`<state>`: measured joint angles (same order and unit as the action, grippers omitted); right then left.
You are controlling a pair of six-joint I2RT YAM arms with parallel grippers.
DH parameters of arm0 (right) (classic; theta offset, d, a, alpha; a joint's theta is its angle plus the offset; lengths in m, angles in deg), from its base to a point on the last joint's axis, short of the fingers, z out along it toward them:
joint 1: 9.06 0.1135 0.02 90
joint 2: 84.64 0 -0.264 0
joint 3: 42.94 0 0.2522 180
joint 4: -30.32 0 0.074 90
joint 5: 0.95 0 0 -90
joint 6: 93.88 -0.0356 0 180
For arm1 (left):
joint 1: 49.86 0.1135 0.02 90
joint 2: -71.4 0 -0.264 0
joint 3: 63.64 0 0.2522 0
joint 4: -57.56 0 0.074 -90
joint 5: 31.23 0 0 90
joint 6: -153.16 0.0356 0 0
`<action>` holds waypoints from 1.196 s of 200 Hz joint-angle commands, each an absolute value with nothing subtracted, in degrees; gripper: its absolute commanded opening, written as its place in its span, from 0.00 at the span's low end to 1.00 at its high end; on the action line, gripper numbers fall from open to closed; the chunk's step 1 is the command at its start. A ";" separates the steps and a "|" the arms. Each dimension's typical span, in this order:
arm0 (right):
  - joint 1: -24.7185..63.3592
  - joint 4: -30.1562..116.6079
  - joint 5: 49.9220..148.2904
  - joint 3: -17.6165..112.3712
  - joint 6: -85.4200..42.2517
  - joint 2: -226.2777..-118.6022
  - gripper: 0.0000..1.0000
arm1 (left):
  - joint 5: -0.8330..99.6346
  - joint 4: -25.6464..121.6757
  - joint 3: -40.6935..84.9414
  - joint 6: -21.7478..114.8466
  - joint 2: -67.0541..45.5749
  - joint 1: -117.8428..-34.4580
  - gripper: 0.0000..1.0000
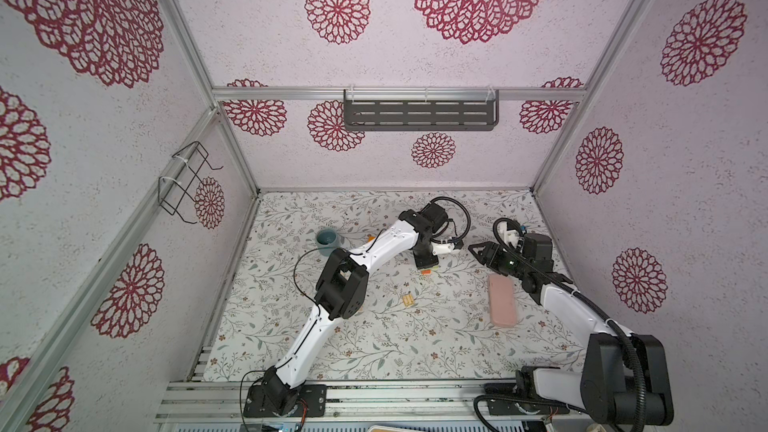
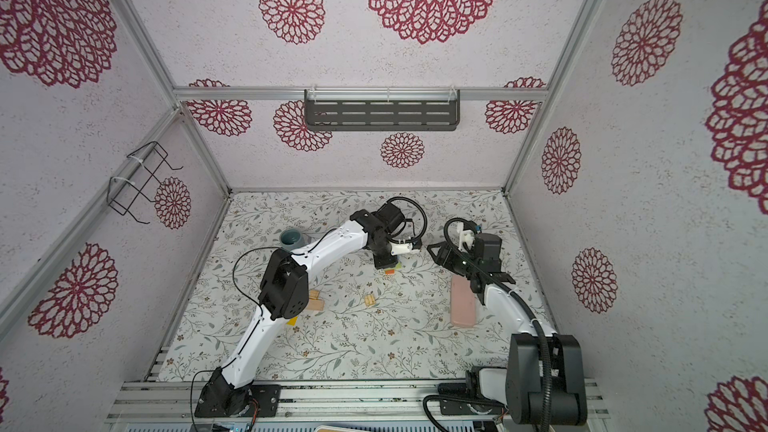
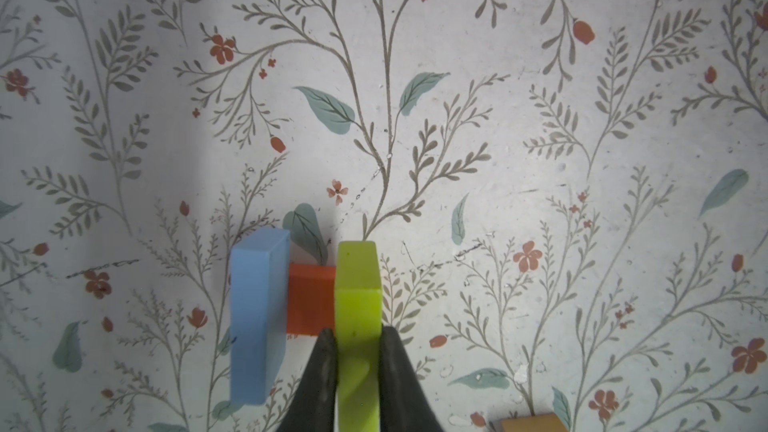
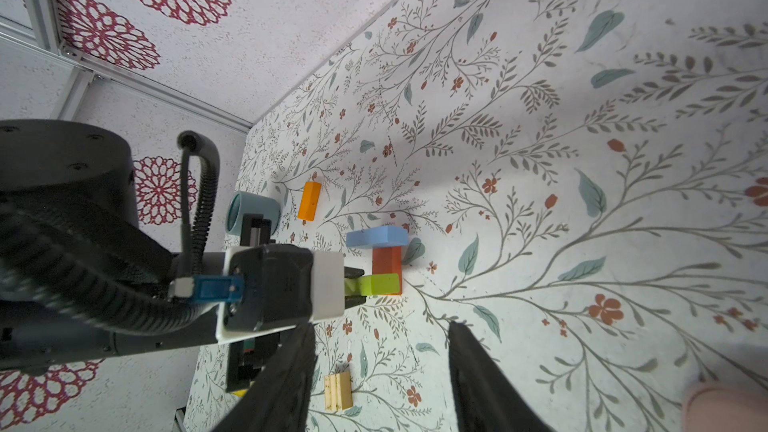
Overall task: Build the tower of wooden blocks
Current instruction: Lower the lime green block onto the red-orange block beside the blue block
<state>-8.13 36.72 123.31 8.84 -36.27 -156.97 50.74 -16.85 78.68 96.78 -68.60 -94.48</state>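
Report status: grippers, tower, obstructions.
Left gripper shut on green block. Right gripper open, empty. Green held over one end of red block, blue block across the other. Nothing in the way.

text: none legible | labels: none | brands: none | numbers: none | signs: none

Matt painted green block (image 3: 357,297), smooth blue block (image 3: 257,317), grooved plain wood block (image 4: 338,390)

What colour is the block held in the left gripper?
Lime green block, best seen in the left wrist view.
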 commanded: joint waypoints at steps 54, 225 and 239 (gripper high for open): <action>-7.92 34.81 122.89 9.14 -34.86 -157.41 0.55 | 51.30 -16.24 79.17 99.10 -69.75 -94.60 0.16; -7.89 33.57 123.57 9.31 -35.34 -158.86 0.54 | 51.91 -15.11 77.11 99.19 -69.59 -94.58 0.15; -7.84 33.57 123.51 9.27 -35.35 -158.82 0.54 | 51.91 -15.06 77.09 99.27 -69.66 -94.53 0.16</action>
<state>-8.13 35.30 123.34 8.82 -35.98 -159.05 52.05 -16.24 77.65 97.66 -68.78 -94.48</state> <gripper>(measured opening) 0.544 0.176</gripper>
